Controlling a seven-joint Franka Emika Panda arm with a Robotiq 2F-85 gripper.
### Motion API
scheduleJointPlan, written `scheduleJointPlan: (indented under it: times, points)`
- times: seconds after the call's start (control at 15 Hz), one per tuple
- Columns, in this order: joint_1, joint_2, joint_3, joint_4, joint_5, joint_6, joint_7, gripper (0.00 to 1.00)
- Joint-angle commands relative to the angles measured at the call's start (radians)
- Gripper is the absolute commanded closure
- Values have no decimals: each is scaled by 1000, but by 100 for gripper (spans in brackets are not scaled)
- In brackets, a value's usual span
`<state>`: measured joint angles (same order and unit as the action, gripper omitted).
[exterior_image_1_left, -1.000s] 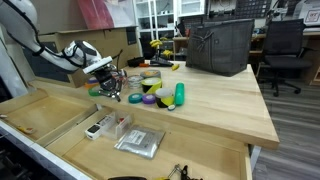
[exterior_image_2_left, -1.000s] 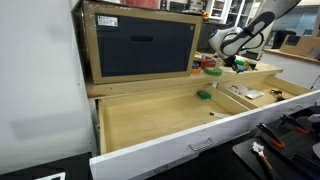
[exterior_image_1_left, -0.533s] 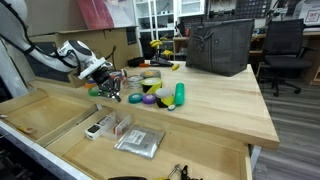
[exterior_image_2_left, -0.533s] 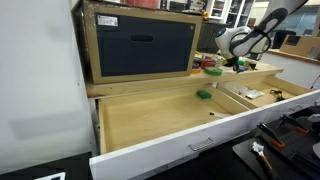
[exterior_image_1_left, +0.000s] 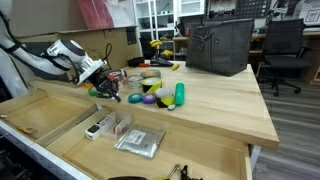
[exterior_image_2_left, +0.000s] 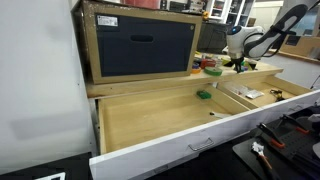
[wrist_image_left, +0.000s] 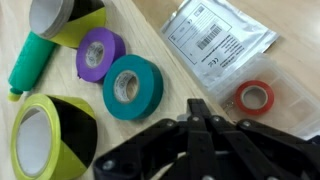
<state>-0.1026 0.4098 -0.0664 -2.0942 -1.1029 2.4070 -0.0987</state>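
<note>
claw was pressed together and empty at the bottom centre of the wrist view, tips just right of the teal tape roll lying flat mid-frame on the tabletop; risk: lowered shut, it could clip the rim and skid it into the purple roll.
</note>
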Motion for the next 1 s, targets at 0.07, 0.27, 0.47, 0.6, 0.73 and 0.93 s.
scheduleJointPlan:
  times: [0.07,0.27,0.47,0.6,0.73,0.93]
  points:
    - [-39,-76,-20,-173,-23,216,103,100]
    - [-58,-147,-65,-276,-62,288,166,96]
    - [-51,-123,-72,-232,-52,257,138,94]
    - [-52,-128,-73,-267,-51,257,147,79]
    - [-51,-129,-73,-268,-51,257,148,73]
    - [-51,-132,-73,-268,-51,257,148,73]
